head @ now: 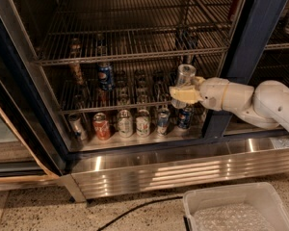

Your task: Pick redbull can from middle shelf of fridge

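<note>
The fridge (250, 37) stands open, with a dark blue frame and wire racks. My gripper (184, 93) reaches in from the right to the right end of the middle shelf (130, 106). Its yellowish fingers (179, 95) are shut around the slim silver redbull can (185, 77), which stands upright with its shiny top above the fingers. The can's lower part is hidden behind the fingers. I cannot tell whether its base rests on the rack.
A blue Pepsi can (105, 76) and a brown bottle (77, 71) stand on the middle shelf at the left. A red soda can (101, 126) and several other cans line the bottom. The upper rack (135, 47) sits close above. A white bin (236, 208) is on the floor.
</note>
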Robot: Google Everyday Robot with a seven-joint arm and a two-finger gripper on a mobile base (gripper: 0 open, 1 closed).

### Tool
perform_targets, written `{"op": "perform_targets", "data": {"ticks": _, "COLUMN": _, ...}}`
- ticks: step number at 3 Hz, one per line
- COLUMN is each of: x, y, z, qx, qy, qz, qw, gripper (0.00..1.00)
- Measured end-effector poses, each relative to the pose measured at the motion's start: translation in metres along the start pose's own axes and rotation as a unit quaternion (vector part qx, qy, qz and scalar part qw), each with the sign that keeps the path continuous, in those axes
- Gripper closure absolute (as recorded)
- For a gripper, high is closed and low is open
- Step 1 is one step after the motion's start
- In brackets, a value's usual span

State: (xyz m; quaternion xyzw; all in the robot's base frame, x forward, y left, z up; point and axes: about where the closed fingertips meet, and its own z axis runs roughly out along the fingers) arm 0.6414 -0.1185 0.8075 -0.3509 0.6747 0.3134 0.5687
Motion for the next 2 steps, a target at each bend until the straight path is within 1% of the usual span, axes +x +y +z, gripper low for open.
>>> {"op": "perform_targets", "data": {"ticks": 1, "x": 0.0011, "y": 0.0097, "z": 0.0014, "qx": -0.018, "qy": 0.003, "qz": -0.001, "qw": 0.9998, "gripper": 1.00}}
{"op": "perform_targets", "data": {"ticks": 2, "x": 0.0011, "y": 0.0097, "z": 0.0014, "qx": -0.018, "qy": 0.003, "qz": -0.001, "qw": 0.9998, "gripper": 1.00}}
